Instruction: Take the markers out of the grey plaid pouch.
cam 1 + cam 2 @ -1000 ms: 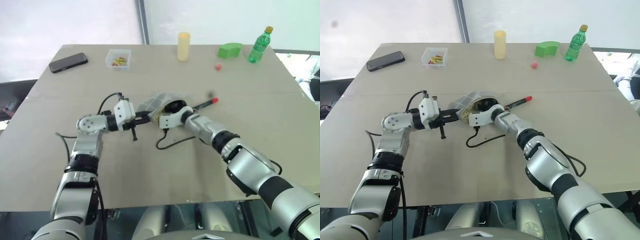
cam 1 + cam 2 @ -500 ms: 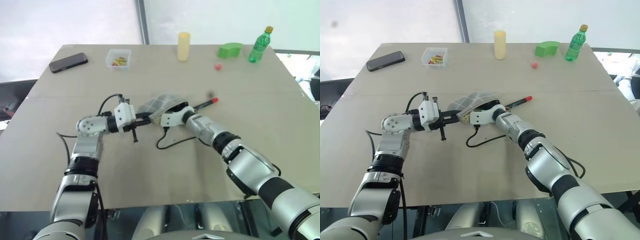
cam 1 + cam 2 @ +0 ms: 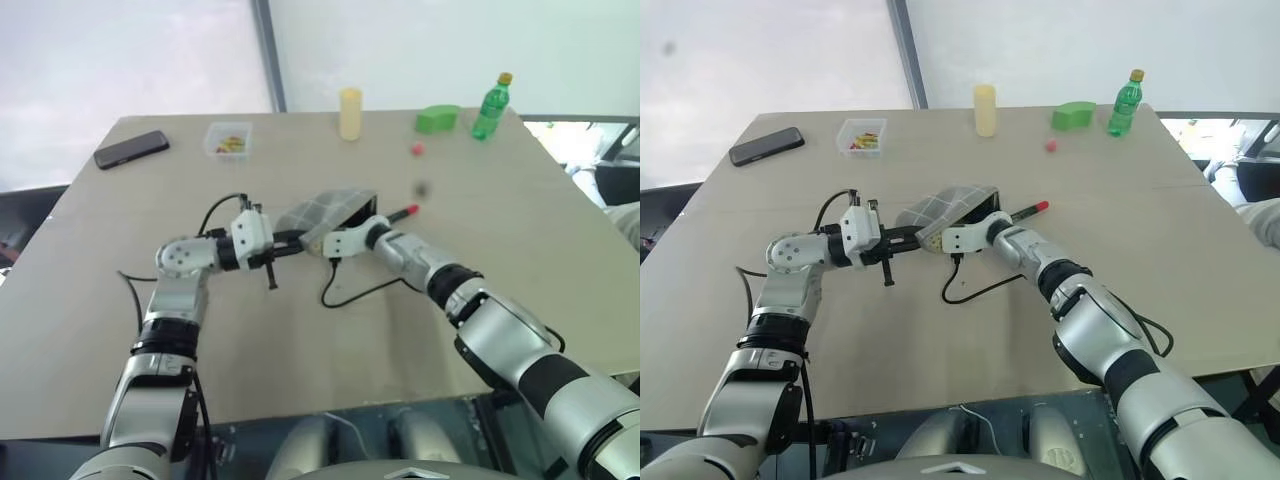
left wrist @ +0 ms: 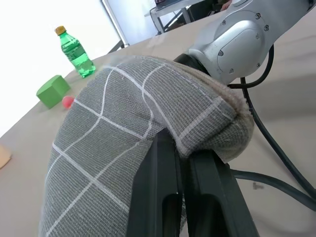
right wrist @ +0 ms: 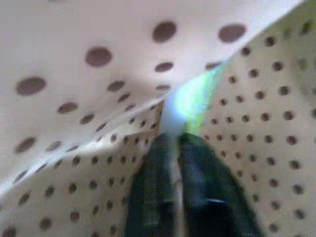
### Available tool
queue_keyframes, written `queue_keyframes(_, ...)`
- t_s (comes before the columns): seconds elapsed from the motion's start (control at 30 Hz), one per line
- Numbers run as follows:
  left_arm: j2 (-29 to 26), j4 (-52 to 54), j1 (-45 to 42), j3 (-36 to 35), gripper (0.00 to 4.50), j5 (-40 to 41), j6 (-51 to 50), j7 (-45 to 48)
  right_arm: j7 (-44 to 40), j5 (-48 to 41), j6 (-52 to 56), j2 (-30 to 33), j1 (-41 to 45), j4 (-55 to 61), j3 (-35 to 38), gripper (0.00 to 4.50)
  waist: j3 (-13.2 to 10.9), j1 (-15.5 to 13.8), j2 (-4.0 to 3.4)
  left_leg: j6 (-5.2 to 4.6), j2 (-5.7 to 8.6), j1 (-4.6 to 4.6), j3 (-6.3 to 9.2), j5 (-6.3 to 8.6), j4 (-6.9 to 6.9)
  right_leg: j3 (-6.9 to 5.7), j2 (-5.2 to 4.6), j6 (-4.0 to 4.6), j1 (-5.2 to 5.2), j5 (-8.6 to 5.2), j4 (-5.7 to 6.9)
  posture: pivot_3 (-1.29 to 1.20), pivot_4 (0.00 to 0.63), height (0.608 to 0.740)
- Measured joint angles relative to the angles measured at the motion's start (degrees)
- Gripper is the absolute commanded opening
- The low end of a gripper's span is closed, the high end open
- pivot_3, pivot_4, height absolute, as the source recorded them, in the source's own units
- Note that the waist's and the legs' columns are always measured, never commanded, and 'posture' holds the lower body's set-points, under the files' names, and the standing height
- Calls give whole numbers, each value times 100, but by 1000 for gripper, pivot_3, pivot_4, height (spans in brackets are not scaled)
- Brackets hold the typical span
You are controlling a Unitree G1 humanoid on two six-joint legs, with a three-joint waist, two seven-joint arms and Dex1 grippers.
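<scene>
Two sets of black fingers work the flat grey plaid fabric pouch point(image 3: 322, 211) on the counter point(image 3: 300, 330). Left fingers point(image 4: 170, 168) stay clamped on its rim. Right gripper point(image 5: 173, 143), inside the dotted lining, was spread a second ago; its fingers now pinch the bright green marker point(image 5: 192, 96). Just beyond, the red-and-black marker point(image 3: 400, 214) lies outside on the counter.

Head stereo pair above table point(image 3: 90, 300); wrist views close on pouch point(image 4: 113, 143)
</scene>
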State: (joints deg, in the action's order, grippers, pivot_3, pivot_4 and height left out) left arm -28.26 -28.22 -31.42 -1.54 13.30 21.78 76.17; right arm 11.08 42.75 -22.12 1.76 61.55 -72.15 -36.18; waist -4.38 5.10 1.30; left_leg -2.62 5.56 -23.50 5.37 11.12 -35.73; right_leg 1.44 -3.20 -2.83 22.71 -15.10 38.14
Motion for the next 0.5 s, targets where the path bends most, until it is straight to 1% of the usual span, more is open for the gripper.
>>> queue_keyframes(0.07, 31, -132, -108, -1, 0, 0, -25, 0, -122, -49, -33, 74, -14, 67, 43, 83, 14, 13, 11, 26, 0, 24, 39, -17, 24, 2, 19, 23, -8, 17, 0, 0, 0, 740)
queue_keyframes(0.13, 80, -275, -208, -3, 0, 3, -24, -1, -237, -84, -36, 154, -46, 175, 73, 83, 27, 19, 28, 42, 1, 58, 57, -27, 53, 11, 28, 29, -22, 20, 0, 0, 0, 740)
queue_keyframes(0.2, 131, -467, -371, 6, 0, -4, -21, -37, -406, -154, -50, 284, -168, 440, 144, 83, 44, 39, 34, 50, -4, 63, 78, -32, 59, 17, 37, 30, -23, 21, -1, 0, 0, 740)
queue_keyframes(0.37, 218, -995, -722, 116, 0, -204, 68, -297, -1022, -447, -27, 582, -694, 1531, 342, 83, 50, 82, 36, 51, -9, 62, 78, -32, 65, 37, 32, 30, -14, 21, -4, 0, 0, 740)
queue_keyframes(0.5, 223, -1432, -915, 216, 0, -505, 206, -630, -1856, -954, 371, 772, -1364, 3023, 684, 83, 55, 57, 43, 49, -4, 57, 78, -31, 62, 39, 19, 30, -15, 21, -7, 0, 0, 740)
